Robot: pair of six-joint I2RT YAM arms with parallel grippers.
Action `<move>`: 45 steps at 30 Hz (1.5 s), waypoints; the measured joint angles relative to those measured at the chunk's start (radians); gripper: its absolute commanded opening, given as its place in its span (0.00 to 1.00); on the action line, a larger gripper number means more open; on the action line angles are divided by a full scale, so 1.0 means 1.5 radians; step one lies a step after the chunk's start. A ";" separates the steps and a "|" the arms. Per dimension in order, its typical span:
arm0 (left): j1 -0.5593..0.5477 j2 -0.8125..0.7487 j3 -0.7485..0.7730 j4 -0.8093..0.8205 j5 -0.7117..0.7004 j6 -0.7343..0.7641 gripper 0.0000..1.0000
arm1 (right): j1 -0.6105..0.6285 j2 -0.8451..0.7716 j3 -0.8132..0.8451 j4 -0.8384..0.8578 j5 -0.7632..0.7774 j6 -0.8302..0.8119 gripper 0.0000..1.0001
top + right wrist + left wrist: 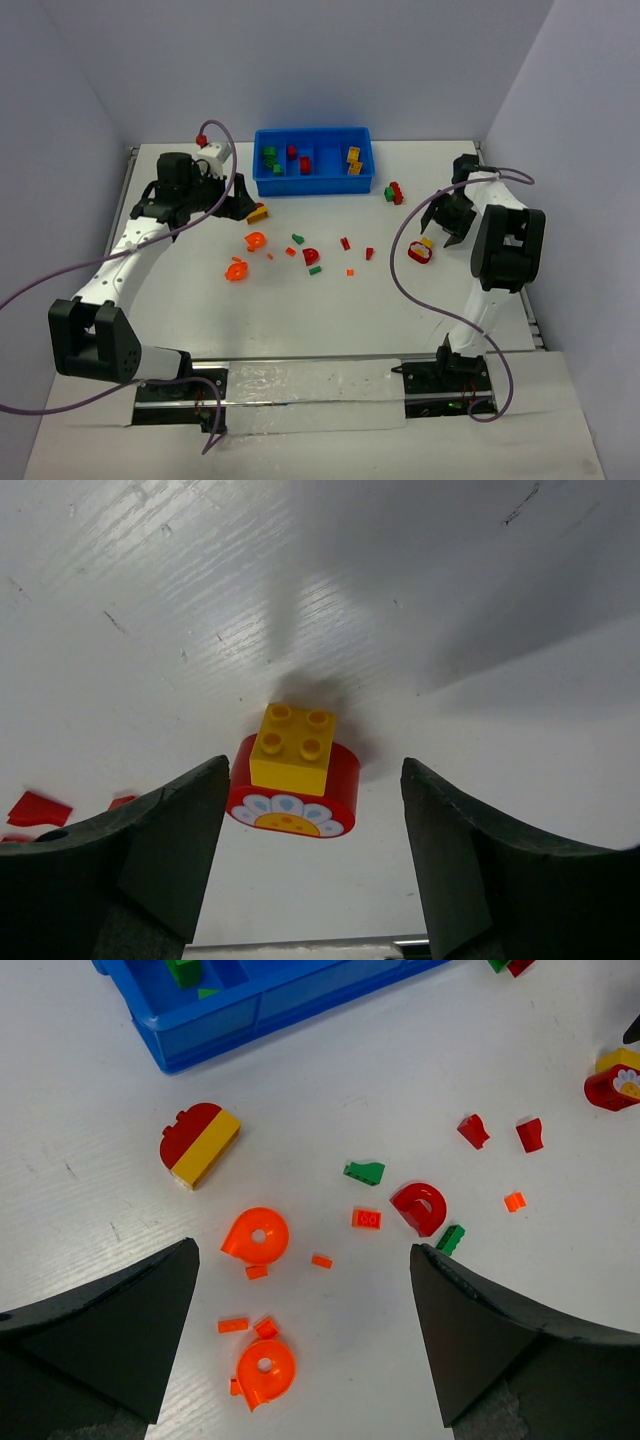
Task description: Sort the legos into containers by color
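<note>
Partly done, at a guess under halfway. One blue tray (pixel 310 187) with four compartments, at the far side of the tabletop (pixel 300 330).

Already sorted, read from above:
- about three green legos (pixel 270 157) in the leftmost compartment
- two red in the next
- nothing discernible in the third
- two or three yellow-orange in the rightmost

Left to sort, scattered loose in front of the tray:
- two orange rings (pixel 240 1245)
- one red arch (pixel 420 1208)
- two small red bits and two small green bits
- roughly seven tiny orange bits
- one red-and-yellow brick (pixel 200 1143), just in front of the tray
- a green-and-red cluster (pixel 393 192) near the tray's right corner, too small to count
- one flower brick (pixel 293 775), red base with a yellow block on top, off to the right

Spread wide and holding nothing: left fingers (pixel 100 1340), hovering high by the tray's near left corner. Parted too: right fingers (pixel 150 860), straddling the flower brick, not yet clamped on it.
</note>
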 measured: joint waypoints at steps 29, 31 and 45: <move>0.000 0.012 -0.003 0.004 -0.004 -0.006 0.97 | 0.000 0.026 -0.063 0.051 -0.018 0.029 0.54; 0.000 0.013 -0.003 0.004 -0.006 -0.006 0.97 | 0.000 0.026 -0.065 0.054 -0.020 0.028 0.45; 0.000 0.025 0.003 -0.005 0.032 -0.010 0.99 | 0.000 0.023 -0.055 0.057 -0.078 0.009 0.00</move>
